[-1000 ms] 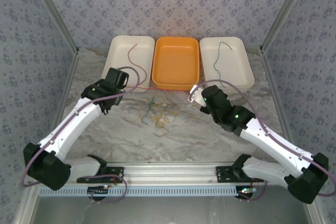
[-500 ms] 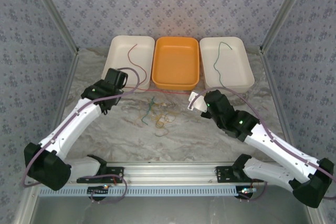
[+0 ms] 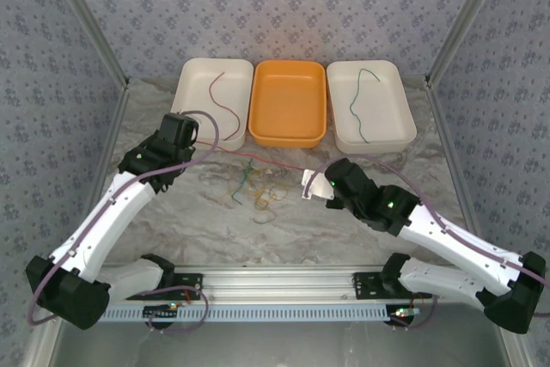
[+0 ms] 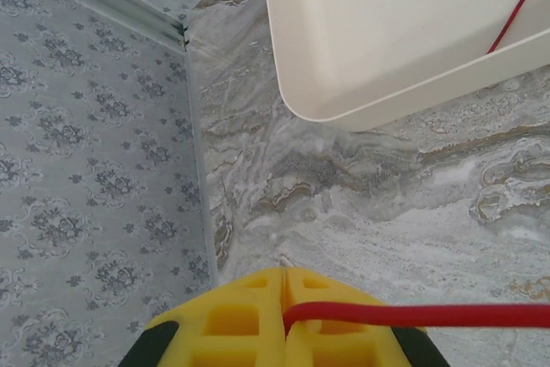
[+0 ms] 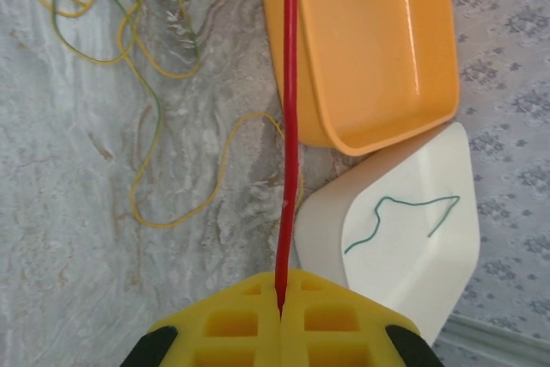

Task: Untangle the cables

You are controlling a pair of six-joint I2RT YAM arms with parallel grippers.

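A dark red cable (image 3: 258,159) is stretched taut between my two grippers, above the marble table. My left gripper (image 3: 191,141) is shut on one end; in the left wrist view the red cable (image 4: 430,315) leaves the shut yellow fingers (image 4: 249,315) to the right. My right gripper (image 3: 309,185) is shut on the other end, and the red cable (image 5: 290,126) runs straight up from its fingers (image 5: 326,324). A loose tangle of yellow and green cables (image 3: 258,188) lies on the table under the line, with yellow loops (image 5: 172,169) showing in the right wrist view.
Three trays stand at the back: a white tray (image 3: 193,113) holding one red cable (image 3: 219,92), an orange tray (image 3: 288,131), and a white tray (image 3: 400,131) holding a green cable (image 3: 359,96). Patterned walls close both sides.
My right gripper has pulled toward the near side and a little left, and the left one has shifted left. The red cable has moved from the orange tray's front edge to over the tangle.
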